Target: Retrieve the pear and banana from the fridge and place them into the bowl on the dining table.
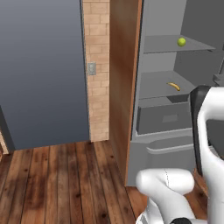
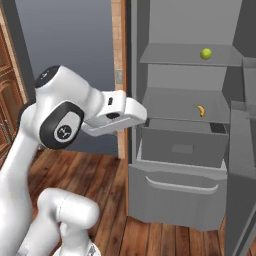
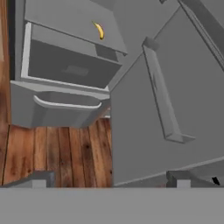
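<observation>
While jaws gape empty, fridge (image 2: 185, 150) holds one pear (image 2: 205, 53), one banana (image 2: 200, 110).

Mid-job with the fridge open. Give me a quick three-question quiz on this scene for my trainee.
1. Which shelf of the fridge holds the pear: upper or lower?
2. True or false: the banana lies inside the drawer.
3. Is the gripper holding any fruit?

Key:
1. Upper; the pear sits one shelf above the banana.
2. False; the banana lies on the shelf just above the drawer.
3. No; its fingertips stand wide apart with nothing between them, and both fruits are on their shelves.
</observation>
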Available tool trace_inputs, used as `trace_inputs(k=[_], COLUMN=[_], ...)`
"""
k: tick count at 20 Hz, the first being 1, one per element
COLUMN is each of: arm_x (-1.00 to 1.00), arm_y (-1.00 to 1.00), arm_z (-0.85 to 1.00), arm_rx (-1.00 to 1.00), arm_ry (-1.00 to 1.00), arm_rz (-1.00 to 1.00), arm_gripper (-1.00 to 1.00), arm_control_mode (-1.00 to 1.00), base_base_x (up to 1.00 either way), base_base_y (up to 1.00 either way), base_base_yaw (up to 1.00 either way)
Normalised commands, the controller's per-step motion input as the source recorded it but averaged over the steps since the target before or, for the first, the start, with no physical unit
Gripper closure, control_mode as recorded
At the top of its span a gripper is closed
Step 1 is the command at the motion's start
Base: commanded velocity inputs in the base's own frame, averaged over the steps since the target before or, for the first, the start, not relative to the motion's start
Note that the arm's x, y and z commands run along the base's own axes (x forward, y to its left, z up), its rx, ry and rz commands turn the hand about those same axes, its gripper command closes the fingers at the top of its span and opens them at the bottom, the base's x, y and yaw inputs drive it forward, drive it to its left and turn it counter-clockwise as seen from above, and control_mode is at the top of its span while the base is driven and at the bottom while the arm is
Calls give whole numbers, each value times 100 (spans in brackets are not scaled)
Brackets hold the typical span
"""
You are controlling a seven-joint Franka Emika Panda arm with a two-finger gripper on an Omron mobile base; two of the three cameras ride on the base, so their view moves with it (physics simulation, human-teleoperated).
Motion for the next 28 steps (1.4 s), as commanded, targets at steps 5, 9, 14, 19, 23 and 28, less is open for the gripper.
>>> trace_inputs(k=[5, 9, 14, 19, 23, 28], arm_x=[-17, -16, 0, 8, -1, -5], arm_y=[45, 62, 66, 61, 18, 19], arm_z=[-47, -57, -44, -21, 11, 11], arm_rx=[17, 17, 19, 20, 6, 0], arm_ry=[-12, -23, -20, -16, -4, 0], arm_rz=[0, 0, 6, 13, 6, 3], arm_gripper=[-100, -100, -100, -100, -100, -100], arm_control_mode=[-100, -100, -100, -100, -100, -100], base_base_x=[0, 0, 0, 0, 0, 0], base_base_y=[0, 0, 0, 0, 0, 0], base_base_yaw=[0, 0, 0, 0, 0, 0])
